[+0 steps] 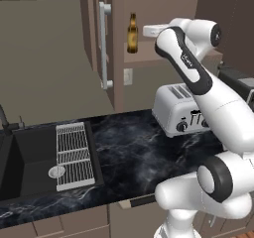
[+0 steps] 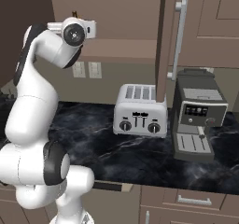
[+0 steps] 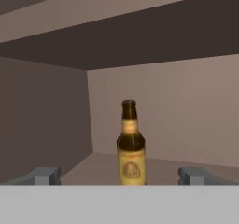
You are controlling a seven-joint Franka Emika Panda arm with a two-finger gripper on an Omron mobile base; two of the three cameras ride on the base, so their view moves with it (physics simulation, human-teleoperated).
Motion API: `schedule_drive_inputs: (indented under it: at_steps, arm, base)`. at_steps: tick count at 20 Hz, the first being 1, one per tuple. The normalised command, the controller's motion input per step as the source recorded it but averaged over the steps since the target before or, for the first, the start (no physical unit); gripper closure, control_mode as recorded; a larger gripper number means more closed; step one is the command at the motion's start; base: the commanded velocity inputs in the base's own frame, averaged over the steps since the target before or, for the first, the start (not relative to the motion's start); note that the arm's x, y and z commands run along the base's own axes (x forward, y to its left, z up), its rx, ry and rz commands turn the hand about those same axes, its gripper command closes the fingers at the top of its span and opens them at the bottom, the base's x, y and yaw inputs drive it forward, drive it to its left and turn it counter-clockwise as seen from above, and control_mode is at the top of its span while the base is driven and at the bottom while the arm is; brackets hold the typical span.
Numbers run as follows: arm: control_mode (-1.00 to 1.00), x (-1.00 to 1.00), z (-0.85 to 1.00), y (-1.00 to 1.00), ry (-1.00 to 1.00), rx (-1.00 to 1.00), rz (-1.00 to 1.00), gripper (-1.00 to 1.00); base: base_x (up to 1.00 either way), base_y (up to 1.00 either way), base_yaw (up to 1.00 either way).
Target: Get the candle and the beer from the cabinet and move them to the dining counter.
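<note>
Cabinet (image 3: pixel 42 125) shelf: beer (image 3: pixel 130 146) (upright) facing tool (image 3: pixel 120 175)

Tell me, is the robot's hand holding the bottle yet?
No. The gripper is open and empty; the beer stands upright in the cabinet ahead of the fingertips.

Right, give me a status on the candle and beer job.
Done: the cabinet doors stand open. In hand: the open gripper faces the upright beer on the shelf, fingertips either side, holding nothing. Left: grasp the beer and carry it to the dining counter, then find and move the candle.
</note>
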Motion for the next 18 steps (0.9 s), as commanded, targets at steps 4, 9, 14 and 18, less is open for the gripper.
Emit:
schedule_drive_inputs:
  at_steps: [4, 9, 14, 18]
  arm:
    - [-1.00, 0.22, 0.00, 0.00, 0.00, 0.00, 0.00, -1.00]
    - [-1.00, 0.19, 0.00, 0.00, 0.00, 0.00, 0.00, -1.00]
    - [-1.00, 0.21, 0.00, 0.00, 0.00, 0.00, 0.00, -1.00]
    - [-1.00, 0.19, 0.00, 0.00, 0.00, 0.00, 0.00, -1.00]
  base:
    - [0.00, 0.00, 0.00]
    - [0.00, 0.00, 0.00]
    - [0.00, 0.00, 0.00]
    - [0.00, 0.00, 0.00]
